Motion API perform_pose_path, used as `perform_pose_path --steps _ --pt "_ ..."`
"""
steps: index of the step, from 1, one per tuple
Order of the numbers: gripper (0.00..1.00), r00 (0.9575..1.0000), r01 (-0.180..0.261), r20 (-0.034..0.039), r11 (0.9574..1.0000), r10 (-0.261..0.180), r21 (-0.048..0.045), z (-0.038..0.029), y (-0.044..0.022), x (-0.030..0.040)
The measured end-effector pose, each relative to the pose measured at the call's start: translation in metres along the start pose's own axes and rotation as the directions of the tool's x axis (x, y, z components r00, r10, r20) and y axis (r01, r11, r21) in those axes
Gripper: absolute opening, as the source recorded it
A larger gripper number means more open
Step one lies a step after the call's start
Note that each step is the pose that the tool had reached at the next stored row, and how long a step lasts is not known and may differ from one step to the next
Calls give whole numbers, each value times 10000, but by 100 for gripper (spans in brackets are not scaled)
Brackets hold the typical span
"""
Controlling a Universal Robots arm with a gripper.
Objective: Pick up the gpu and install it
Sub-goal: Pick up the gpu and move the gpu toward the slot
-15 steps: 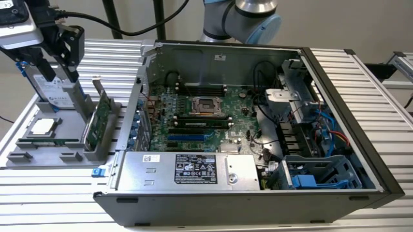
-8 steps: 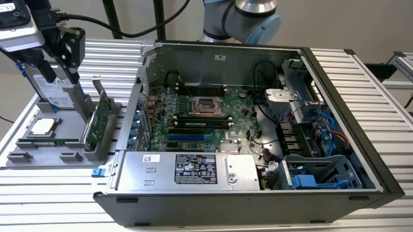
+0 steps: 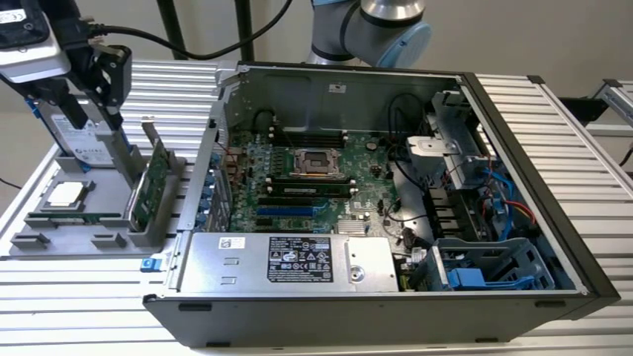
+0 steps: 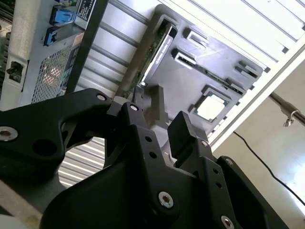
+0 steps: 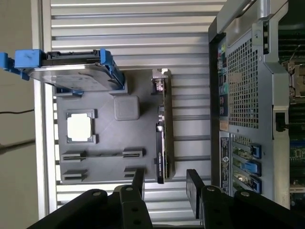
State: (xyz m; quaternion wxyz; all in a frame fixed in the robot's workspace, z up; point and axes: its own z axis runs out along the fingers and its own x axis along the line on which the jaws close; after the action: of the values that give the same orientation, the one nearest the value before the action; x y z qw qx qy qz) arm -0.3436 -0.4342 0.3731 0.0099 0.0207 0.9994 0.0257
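The gpu (image 3: 148, 185) stands on edge in a slot of the grey parts tray (image 3: 59, 248), at the exterior view's left, beside the open computer case (image 3: 554, 185). It is a green card with a silver bracket at its far end. In both wrist views it shows edge-on, gpu (image 5: 162, 129) and gpu (image 4: 159, 45). My gripper (image 3: 91, 93) hangs above the tray, over the back end of it and clear of the card. Its black fingers (image 5: 138, 183) stand apart, so the gripper (image 5: 167, 187) is open with nothing held, as is the gripper (image 4: 159, 138).
A silver hard drive in a blue frame (image 3: 84, 144) stands upright in the tray right beside the gripper. A processor chip (image 3: 64, 194) and a thin memory stick (image 3: 70, 218) lie in the tray. The case's motherboard (image 3: 296, 185) has free card slots (image 3: 287, 211).
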Motion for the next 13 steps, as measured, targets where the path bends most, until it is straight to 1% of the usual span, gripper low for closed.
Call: perform_pose_path --steps 13 --pt "100 10000 0 0 10000 0 0 25 -1 0"
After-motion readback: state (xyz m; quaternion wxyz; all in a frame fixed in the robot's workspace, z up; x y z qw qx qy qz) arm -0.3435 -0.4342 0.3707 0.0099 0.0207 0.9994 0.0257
